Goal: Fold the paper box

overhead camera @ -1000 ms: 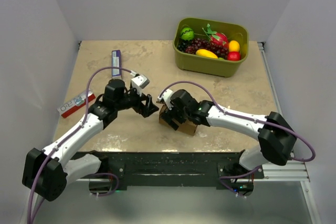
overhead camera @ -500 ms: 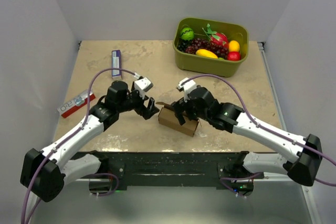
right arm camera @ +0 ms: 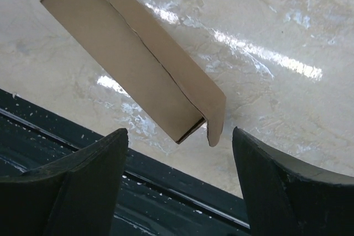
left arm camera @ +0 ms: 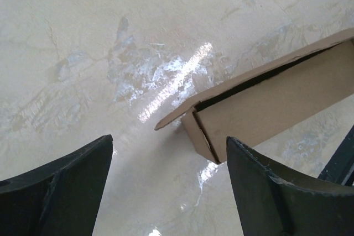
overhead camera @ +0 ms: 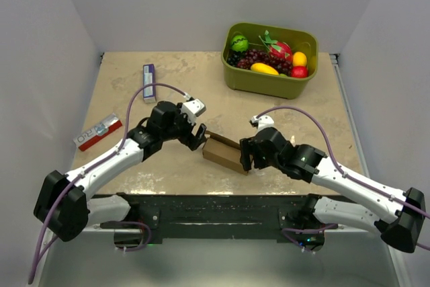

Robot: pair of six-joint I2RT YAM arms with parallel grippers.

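Two small printed boxes sit far left on the table (overhead camera: 302, 119): the red-and-white box (overhead camera: 98, 132) by the wall and the slim purple-and-white box (overhead camera: 149, 82) further back. Both are well apart from the work, so I ignore them.

Next comes my left gripper (overhead camera: 199, 138), facing the left end of the paper box (overhead camera: 224, 154). Its wrist view shows the fingers (left arm camera: 61, 186) spread wide and holding nothing, with the carton's end lying ahead of the gap between them. That end is not closed; a thin left flap (left arm camera: 177, 115) juts out along its top edge.

The paper box lies on its side on the table near the front edge, between the two grippers, already formed into a long sleeve.

At its right end my right gripper (overhead camera: 244, 156) also stands wide and empty, and the right flap (right arm camera: 214, 120) hangs loose past the open end. I judge the arms are set at opposite ends so each can tuck its own flap while the other braces the carton.

Far right at the back, the green bin (overhead camera: 269, 85) of toy fruit is out of the way.
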